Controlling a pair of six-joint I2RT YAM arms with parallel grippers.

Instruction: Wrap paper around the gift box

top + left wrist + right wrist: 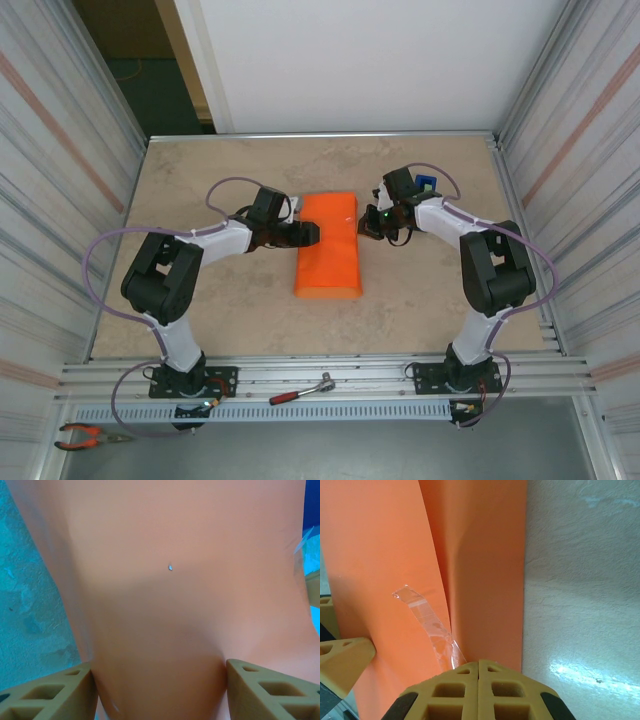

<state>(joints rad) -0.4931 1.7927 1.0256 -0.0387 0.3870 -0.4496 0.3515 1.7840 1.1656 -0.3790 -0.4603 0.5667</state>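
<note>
The right gripper (479, 666) has its fingers pressed together at the seam. There a clear tape strip (422, 611) crosses from one flap to the other (I cannot tell if its near end is pinched). The left gripper (159, 680) is spread, with the paper (328, 250) between its fingers. The paper lies as a long folded bundle mid-table (430, 290), and I judge the gift box is inside. The seam seems nearly taped, but the ends are probably not yet folded.

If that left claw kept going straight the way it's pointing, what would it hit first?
The orange paper, almost at once. The left gripper aims at its side, open fingers flanking the sheet. What lies beneath is hidden.
</note>
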